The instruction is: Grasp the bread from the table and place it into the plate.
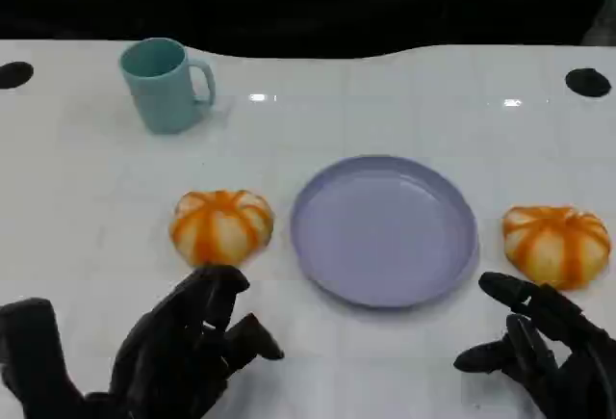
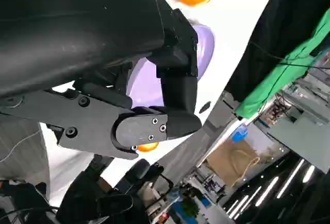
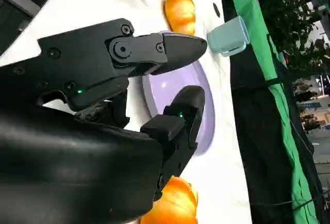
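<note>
1. Two orange-striped breads lay on the white bench (image 1: 404,361), one on each side of the lilac plate (image 1: 385,229).
2. The left bread (image 1: 221,225) sat just left of the plate, directly beyond the left robot hand (image 1: 183,352), whose fingertips reached close to it without touching.
3. The left robot hand held nothing; its fingers were apart and loosely bent above the bench.
4. The right bread (image 1: 557,243) lay just right of the plate, a little beyond the right robot hand (image 1: 553,352), apart from its fingertips.
5. The right robot hand also held nothing, fingers spread and pointing toward the plate.
6. In the right wrist view the plate (image 3: 203,105) showed between that robot hand's fingers (image 3: 175,49), with one bread (image 3: 175,203) near the palm and the other (image 3: 180,12) beyond the plate.
7. No writing or labels could be read on anything.
8. A teal mug (image 1: 164,84) stood upright at the far left, well apart from the breads.
9. Two dark round holes (image 1: 588,82) marked the bench's far corners.
10. Nothing lay between either robot hand and its nearest bread.
</note>
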Robot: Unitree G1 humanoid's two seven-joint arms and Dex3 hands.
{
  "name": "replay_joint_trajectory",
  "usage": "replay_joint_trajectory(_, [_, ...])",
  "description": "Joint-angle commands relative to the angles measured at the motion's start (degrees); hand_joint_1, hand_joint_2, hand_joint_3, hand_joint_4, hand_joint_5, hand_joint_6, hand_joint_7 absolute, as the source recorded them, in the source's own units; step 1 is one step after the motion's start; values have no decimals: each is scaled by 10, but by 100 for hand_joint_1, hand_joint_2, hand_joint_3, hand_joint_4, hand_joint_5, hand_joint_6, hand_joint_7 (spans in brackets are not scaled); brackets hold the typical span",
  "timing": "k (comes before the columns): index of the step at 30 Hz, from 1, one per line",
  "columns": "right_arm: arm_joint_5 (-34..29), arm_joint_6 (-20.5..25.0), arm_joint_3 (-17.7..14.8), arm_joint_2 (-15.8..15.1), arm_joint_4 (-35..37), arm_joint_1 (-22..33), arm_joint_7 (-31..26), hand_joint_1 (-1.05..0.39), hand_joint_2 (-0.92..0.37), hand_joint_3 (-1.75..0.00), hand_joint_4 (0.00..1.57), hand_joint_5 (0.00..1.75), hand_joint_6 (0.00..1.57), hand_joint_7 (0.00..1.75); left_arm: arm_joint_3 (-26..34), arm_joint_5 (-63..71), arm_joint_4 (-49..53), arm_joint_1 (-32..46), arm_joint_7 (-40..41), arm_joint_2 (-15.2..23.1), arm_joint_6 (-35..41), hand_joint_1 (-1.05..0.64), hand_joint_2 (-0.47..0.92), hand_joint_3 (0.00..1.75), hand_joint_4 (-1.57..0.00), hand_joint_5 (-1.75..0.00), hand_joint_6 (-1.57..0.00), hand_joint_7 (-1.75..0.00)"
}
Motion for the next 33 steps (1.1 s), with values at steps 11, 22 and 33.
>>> replay_joint_trajectory(11, [3,-10,-5,-5,9,-2,1,-78,-92,-30,83,101,93,49,2,4,-3,-4,6,6,-4,-53,92,40,-69,-175,-49,-167])
replay_joint_trajectory(22, [12,-7,-6,-2,11,-4,3,-78,-92,-28,84,100,95,49,2,5,0,-5,7,5,-6,-53,92,39,-69,-175,-49,-167])
replay_joint_trajectory(33, [12,-7,-6,-2,11,-4,3,-78,-92,-28,85,100,96,48,2,5,0,-5,7,5,-6,-53,92,39,-69,-175,-49,-167])
